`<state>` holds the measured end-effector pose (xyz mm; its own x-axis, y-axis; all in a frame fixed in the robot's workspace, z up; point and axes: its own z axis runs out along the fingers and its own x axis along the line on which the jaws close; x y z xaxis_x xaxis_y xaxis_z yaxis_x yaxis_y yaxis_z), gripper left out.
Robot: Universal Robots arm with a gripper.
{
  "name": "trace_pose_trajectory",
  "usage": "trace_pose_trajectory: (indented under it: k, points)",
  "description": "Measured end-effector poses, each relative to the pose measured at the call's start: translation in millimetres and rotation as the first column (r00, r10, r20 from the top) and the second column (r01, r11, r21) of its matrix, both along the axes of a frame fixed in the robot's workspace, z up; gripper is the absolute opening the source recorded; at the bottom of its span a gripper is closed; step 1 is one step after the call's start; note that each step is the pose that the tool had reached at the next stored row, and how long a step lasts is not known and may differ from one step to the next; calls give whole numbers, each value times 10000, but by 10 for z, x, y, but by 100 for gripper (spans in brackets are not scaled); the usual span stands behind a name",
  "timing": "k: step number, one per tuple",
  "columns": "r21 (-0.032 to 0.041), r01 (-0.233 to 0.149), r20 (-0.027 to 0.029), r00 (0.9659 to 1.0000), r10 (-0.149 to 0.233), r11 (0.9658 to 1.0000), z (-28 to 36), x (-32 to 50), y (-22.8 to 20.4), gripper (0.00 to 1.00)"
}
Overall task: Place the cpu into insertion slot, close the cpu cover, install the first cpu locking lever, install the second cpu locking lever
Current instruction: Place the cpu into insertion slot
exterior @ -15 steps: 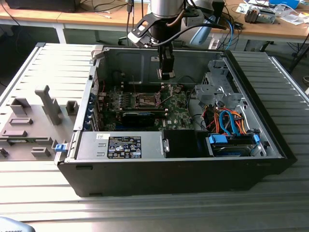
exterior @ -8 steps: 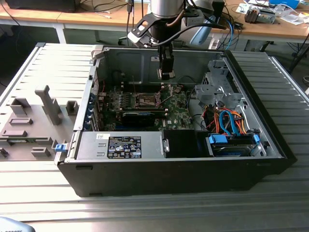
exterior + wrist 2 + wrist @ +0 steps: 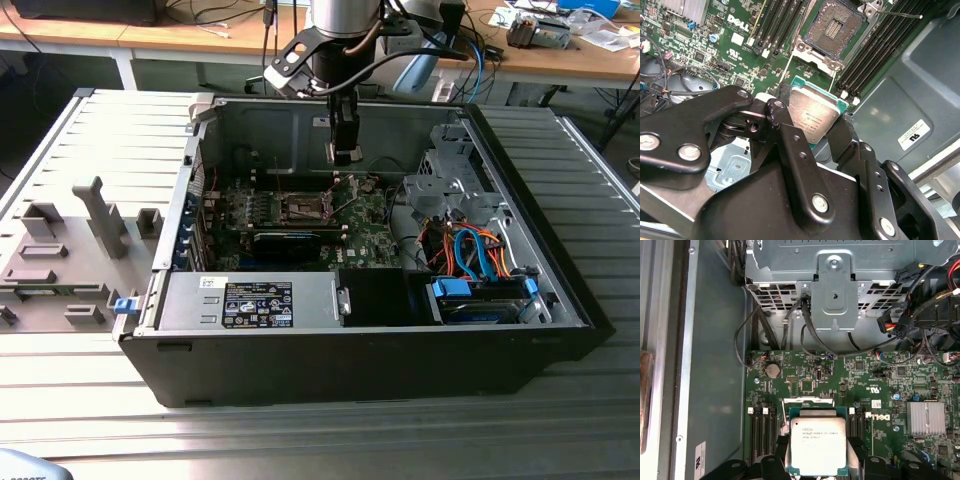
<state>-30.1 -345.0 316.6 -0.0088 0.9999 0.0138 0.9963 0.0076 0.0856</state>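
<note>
In the exterior view my arm drops straight down into the open computer case, with my gripper (image 3: 343, 153) hanging above the insertion slot (image 3: 302, 207), a little to the exterior view's right of it. A printed sticker (image 3: 258, 303) sits on the metal cover well in front of the slot.

In the second wrist view my jaws are clamped on opposite edges of the cpu (image 3: 812, 117), which is raised apart from the uncovered slot. A white label (image 3: 914, 134) marks the grey case wall.

In the first wrist view the cpu's silvery top faces up, bearing small print, over the green motherboard (image 3: 840, 385).
</note>
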Motion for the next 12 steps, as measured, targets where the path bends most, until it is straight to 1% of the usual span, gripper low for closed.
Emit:
trace_pose_trajectory:
  k: [12]
  points:
    - [-1, 12, -1, 10000, -12, 10000, -22, -7, 0, 54]
